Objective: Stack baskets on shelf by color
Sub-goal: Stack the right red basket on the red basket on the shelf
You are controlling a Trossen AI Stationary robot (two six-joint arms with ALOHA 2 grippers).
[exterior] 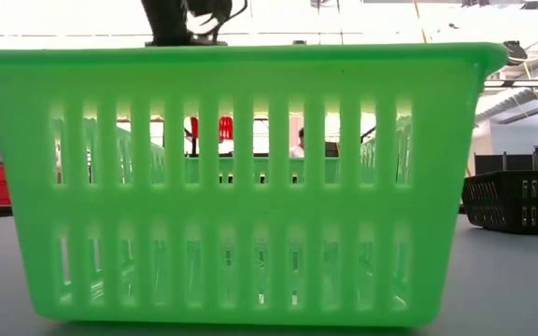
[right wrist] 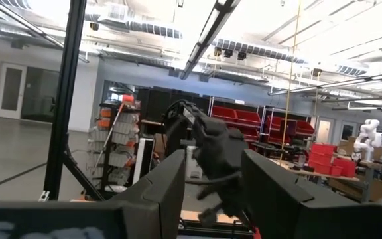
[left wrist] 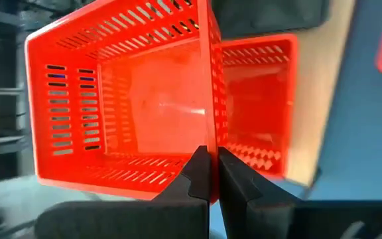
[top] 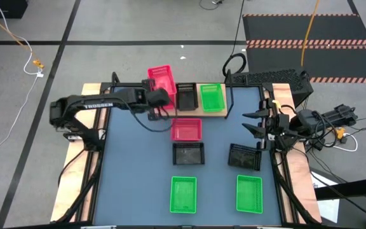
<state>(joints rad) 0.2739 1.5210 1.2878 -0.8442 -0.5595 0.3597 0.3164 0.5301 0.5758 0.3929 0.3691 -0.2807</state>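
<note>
1. Left claw (top: 158,98) at the 11 o'clock end of the worktop (top: 132,178), over the left end of the shelf (top: 224,113); fingers (left wrist: 194,174) pinched nearly together on the wall of a red basket (top: 161,79).
2. That held red basket is tilted; in the left wrist view (left wrist: 121,99) a second red basket (left wrist: 257,99) sits just behind it on the light wood board.
3. Shelf runs along the 12 o'clock edge of the worktop. Black basket (top: 186,97) at its middle, green basket (top: 211,97) at its right end, side by side.
4. Third red basket (top: 186,129) on the worktop just at 6 o'clock of the shelf, near centre.
5. Black basket (top: 189,153) directly at 6 o'clock of that one, close beside it.
6. Another black basket (top: 244,156) toward 3 o'clock, slightly skewed; in the low view it shows at the far right (exterior: 516,201).
7. Two green baskets near the 6 o'clock edge: one at centre (top: 183,194), one toward 4 o'clock (top: 249,193), well apart. One green basket fills the low view (exterior: 241,177); cannot tell which.
8. Right claw (top: 254,122) waits at the 3 o'clock edge, raised, fingers (right wrist: 161,189) partly open, holding nothing.
</note>
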